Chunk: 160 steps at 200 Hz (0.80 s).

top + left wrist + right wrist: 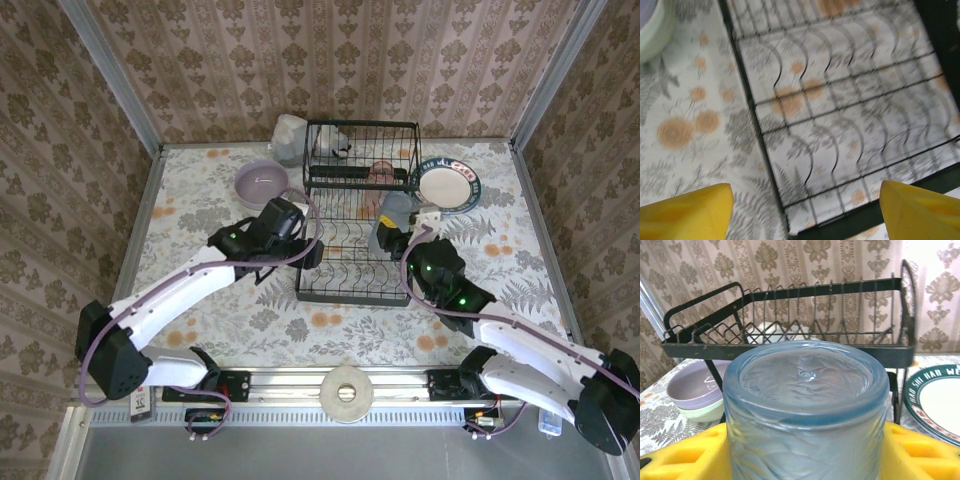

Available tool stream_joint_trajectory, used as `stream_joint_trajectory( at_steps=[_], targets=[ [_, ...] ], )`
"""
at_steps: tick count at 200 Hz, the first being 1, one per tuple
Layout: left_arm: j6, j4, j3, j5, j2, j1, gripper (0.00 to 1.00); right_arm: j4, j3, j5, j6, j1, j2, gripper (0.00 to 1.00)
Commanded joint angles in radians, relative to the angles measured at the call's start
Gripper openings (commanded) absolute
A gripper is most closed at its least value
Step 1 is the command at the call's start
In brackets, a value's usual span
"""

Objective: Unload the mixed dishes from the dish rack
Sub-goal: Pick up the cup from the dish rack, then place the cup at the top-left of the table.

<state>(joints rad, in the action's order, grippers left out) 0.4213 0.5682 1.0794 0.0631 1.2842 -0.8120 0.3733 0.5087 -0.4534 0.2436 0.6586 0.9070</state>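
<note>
We see the overhead view bright and evenly lit, with only soft, faint shadows under the arms and the dish rack (345, 280) on the table (190, 190), and no harsh glare. From the left wrist we find the rack wires and the table's floral pattern smeared, and the bowl (650, 25) at the corner blurred too. From the right wrist the tumbler (805, 405) looms close and slightly soft, with a pale sheen on its base, while the rack behind is crisper.
</note>
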Motion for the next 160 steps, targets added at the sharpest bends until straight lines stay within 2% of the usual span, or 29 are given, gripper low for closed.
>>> stream_joint_trajectory(
  at_steps=[1,33,47,78,103,139,160],
  targets=[
    [-0.018,-0.199,-0.081,-0.044,-0.059,-0.005,0.79,-0.183,0.047,-0.018,0.141,-0.043,-0.077,0.52],
    [-0.056,-0.465,-0.213,-0.070,-0.115,-0.011,0.91,-0.337,0.097,0.040,0.294,-0.130,-0.158,0.50],
    [-0.067,-0.579,-0.263,-0.085,-0.122,-0.011,1.00,-0.391,0.126,0.071,0.349,-0.162,-0.177,0.50],
    [-0.103,-0.900,-0.399,-0.122,-0.124,-0.025,1.00,-0.502,0.181,0.169,0.505,-0.254,-0.193,0.50],
    [-0.165,-1.076,-0.446,-0.188,-0.080,-0.030,1.00,-0.521,0.195,0.287,0.628,-0.336,-0.210,0.50],
    [-0.243,-1.493,-0.538,-0.350,0.020,-0.032,1.00,-0.498,0.189,0.487,0.822,-0.447,-0.215,0.49],
    [-0.263,-1.602,-0.520,-0.453,0.084,-0.032,0.98,-0.463,0.166,0.586,0.929,-0.493,-0.225,0.49]
  ],
)
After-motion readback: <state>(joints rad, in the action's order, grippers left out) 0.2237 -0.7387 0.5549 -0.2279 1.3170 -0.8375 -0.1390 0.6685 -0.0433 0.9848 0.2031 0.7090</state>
